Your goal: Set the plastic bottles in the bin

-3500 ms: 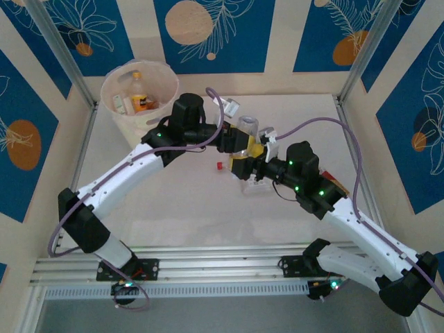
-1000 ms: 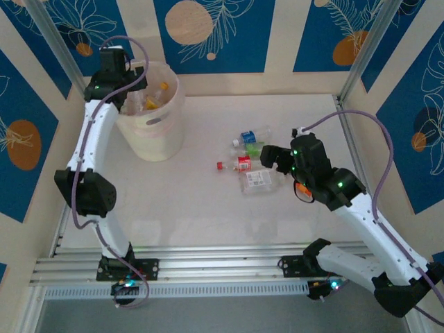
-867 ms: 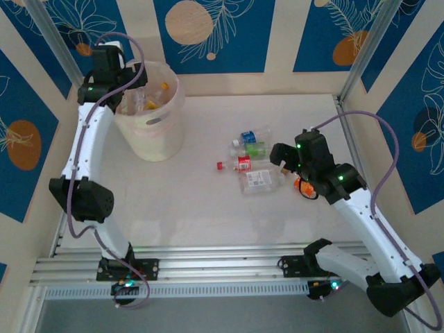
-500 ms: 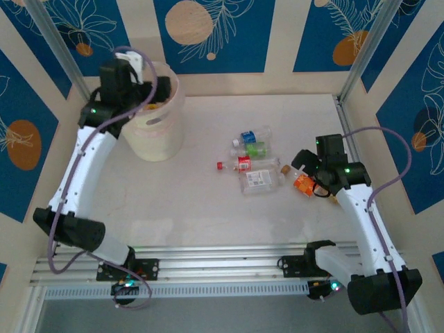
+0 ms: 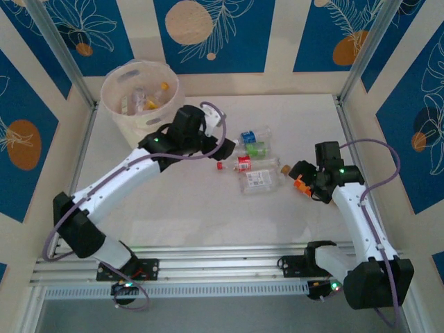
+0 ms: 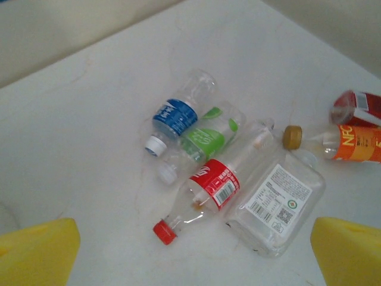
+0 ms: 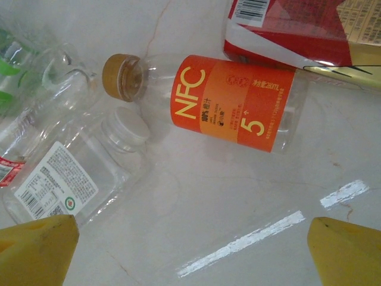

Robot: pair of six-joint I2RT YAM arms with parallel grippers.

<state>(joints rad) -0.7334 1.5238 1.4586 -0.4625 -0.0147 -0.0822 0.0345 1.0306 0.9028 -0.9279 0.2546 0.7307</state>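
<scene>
Several plastic bottles lie in a cluster mid-table: a blue-label one [image 6: 175, 116], a green-label one [image 6: 205, 140], a red-label one with a red cap [image 6: 208, 185] and a square clear one [image 6: 277, 205] [image 7: 71, 179]. An orange NFC bottle [image 7: 232, 101] [image 5: 300, 184] lies to their right. The bin [image 5: 125, 114] stands far left with bottles [image 5: 142, 97] inside. My left gripper [image 5: 220, 139] [image 6: 193, 262] hovers open above the cluster's left side. My right gripper [image 5: 303, 175] [image 7: 190, 253] is open just over the orange bottle, holding nothing.
A red-labelled item [image 7: 297, 30] lies right beside the orange bottle, near the right wall. Metal frame posts [image 5: 361, 55] and patterned panels enclose the white table [image 5: 173, 201]. The near half of the table is open room.
My left arm has swung away from the bin and down to the bottle cluster. My right arm has pulled back to the right and settled over the orange bottle. Both grippers opened wider.
</scene>
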